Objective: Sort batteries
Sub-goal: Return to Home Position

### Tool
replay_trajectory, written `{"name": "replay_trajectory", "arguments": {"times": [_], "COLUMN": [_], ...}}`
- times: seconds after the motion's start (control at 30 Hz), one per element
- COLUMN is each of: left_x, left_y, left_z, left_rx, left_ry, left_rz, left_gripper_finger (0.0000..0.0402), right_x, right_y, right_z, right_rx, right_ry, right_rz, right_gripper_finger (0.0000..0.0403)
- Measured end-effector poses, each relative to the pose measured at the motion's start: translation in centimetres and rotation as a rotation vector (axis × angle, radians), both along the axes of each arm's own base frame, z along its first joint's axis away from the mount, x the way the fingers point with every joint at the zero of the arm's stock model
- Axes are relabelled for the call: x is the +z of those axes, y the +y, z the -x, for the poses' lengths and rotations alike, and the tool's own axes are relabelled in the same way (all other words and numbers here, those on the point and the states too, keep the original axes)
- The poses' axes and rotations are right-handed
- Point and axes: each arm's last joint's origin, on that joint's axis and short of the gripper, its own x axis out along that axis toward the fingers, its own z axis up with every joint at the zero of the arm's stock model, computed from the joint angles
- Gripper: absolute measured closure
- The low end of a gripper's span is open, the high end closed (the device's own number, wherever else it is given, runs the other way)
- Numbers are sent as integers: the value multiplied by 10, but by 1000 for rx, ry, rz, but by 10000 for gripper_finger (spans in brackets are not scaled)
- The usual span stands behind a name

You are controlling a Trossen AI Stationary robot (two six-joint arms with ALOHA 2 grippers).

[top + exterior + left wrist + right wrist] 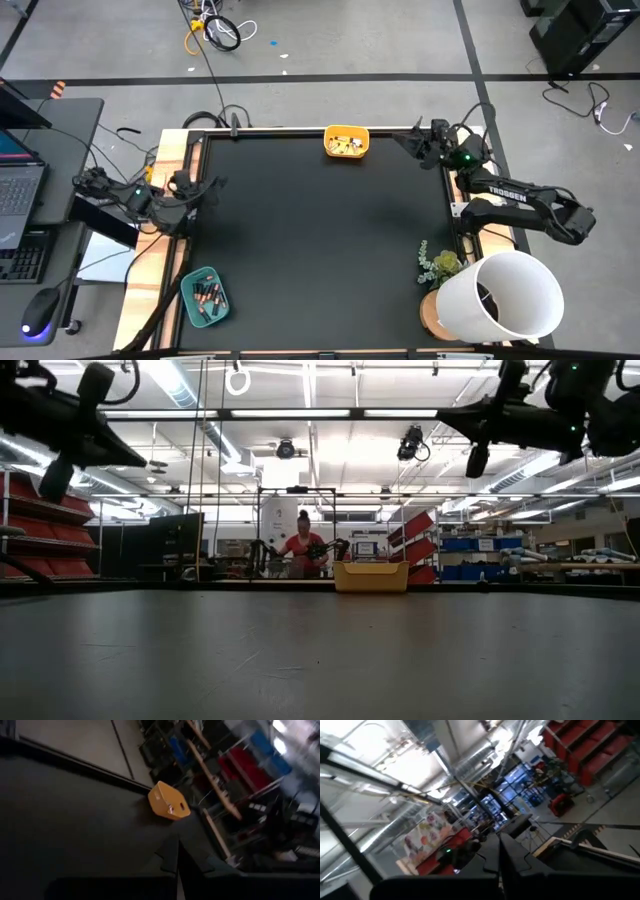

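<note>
The left gripper sits at the table's left edge with its dark fingers pressed together on nothing. The right gripper hangs at the far right corner, likewise closed and empty. Both are raised off the surface in the low view, and I judge both arms to be at or close to home.

The table is a flat, matte black sheet in a pale wooden frame, and no loose battery shows on it. A smooth white bucket stands at the near right corner.

The green bin, a shallow rounded tray, sits at the near left corner, toward the left arm. The yellow bin, a small boxy plastic tub, sits mid far edge, nearer the right gripper.

The copper-and-black batteries lie in the green bin. The silvery batteries lie in the yellow one. They are too small for their long axes to be read. Sorting looks finished.
</note>
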Motion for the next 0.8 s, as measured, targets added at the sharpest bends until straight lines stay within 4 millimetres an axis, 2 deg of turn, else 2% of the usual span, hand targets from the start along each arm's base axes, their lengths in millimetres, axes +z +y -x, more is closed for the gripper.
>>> {"name": "replay_trajectory", "arguments": {"times": [0.2,0.4,0.53,0.8], "left_x": [-19,-34,-48,-50], "left_y": [1,3,2,5], "left_z": [0,3,1,1], "left_rx": [43,76,82,167], "left_ry": [-95,-94,-80,-69], "left_rz": [-38,-77,-72,-103], "left_gripper_finger": [389,389,389,389], "right_x": [-21,-43,-51,-78], "right_y": [3,0,1,8], "right_z": [13,27,31,42], "right_rx": [-14,-88,-87,-110], "right_ry": [-16,21,37,101], "right_rz": [-33,-94,-120,-177], "right_gripper_finger": [403,403,403,402]}}
